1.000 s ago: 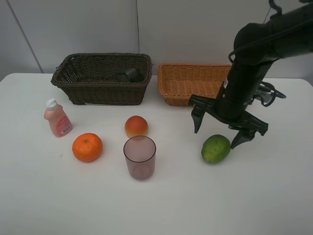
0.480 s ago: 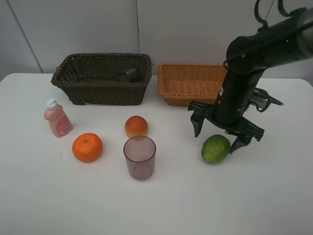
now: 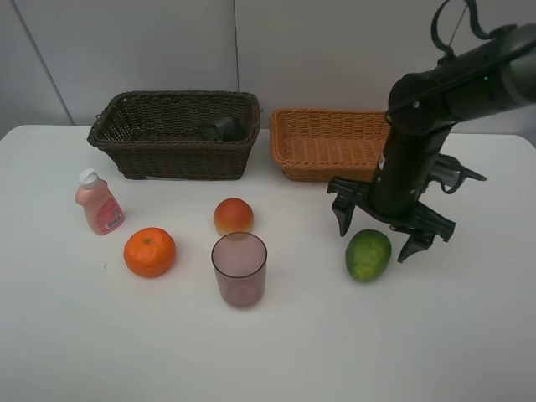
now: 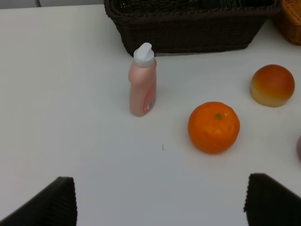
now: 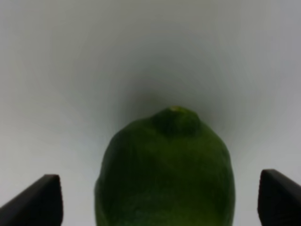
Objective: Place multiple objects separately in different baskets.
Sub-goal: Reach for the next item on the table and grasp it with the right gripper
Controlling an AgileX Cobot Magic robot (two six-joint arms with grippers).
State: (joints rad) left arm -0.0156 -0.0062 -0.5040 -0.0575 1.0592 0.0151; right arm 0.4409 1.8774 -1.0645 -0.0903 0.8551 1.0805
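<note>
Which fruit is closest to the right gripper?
The green fruit, just under the open right gripper; the orange and red-orange fruit lie well to the left.

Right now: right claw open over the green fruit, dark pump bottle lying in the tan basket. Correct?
Not quite. The pump bottle lies in the dark brown basket, not the tan basket, as the exterior high view shows. The right claw is indeed open over the green fruit.

Right pincer point(image 3: 376, 238) points down, jaws spread wide; left pincer point(image 4: 162, 203) gapes too
</note>
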